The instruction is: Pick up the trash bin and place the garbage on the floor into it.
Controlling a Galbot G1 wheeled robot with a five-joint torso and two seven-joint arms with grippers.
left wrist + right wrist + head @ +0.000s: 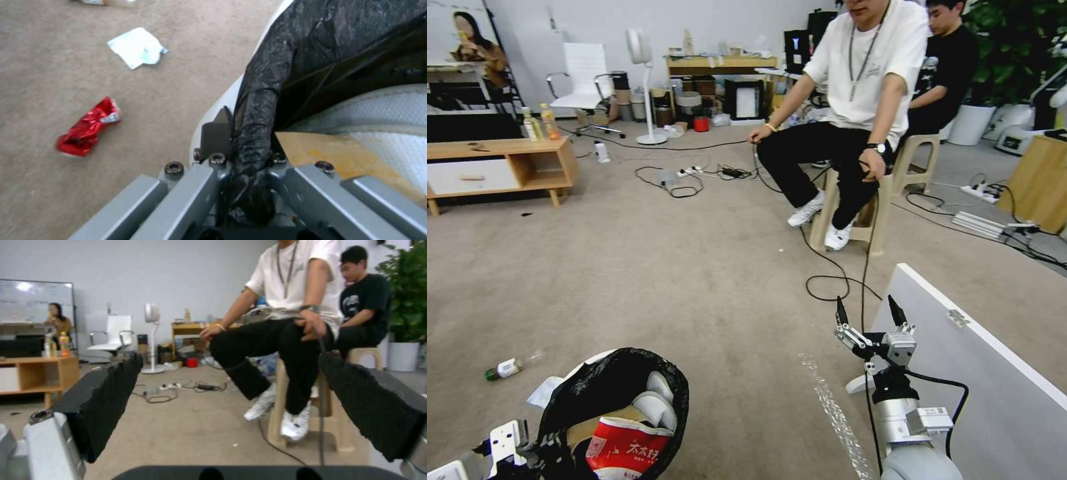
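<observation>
Beige-grey carpet, the floor (694, 280), runs across the whole room, strewn with cables (827, 273) near a seated person's stool (854, 220). Low at our left in the head view we hold the trash bin (617, 413), its black-lined mouth tipped up and toward our right, its long axis slanting away from our left gripper (242, 156). That gripper's jaws are clenched on the bin's bagged rim. Inside the bin lie a red-and-white snack packet (624, 450), a brown paper bag (594, 427) and white tissues (654, 400).

On the carpet just beyond the bin rests a small green-capped bottle (507, 368), lying on its side with its cap pointing to our left. The left wrist view shows a crushed red piece (86, 128), hidden in the head view, and a crumpled white tissue (135, 48), both on the carpet, well apart from each other.

Our right gripper (872, 317) hovers above the carpet by a grey-white panel (994, 400), fingers (106, 400) spread wide, nothing between them. A low wooden cabinet (500, 170) stands far off at our left.
</observation>
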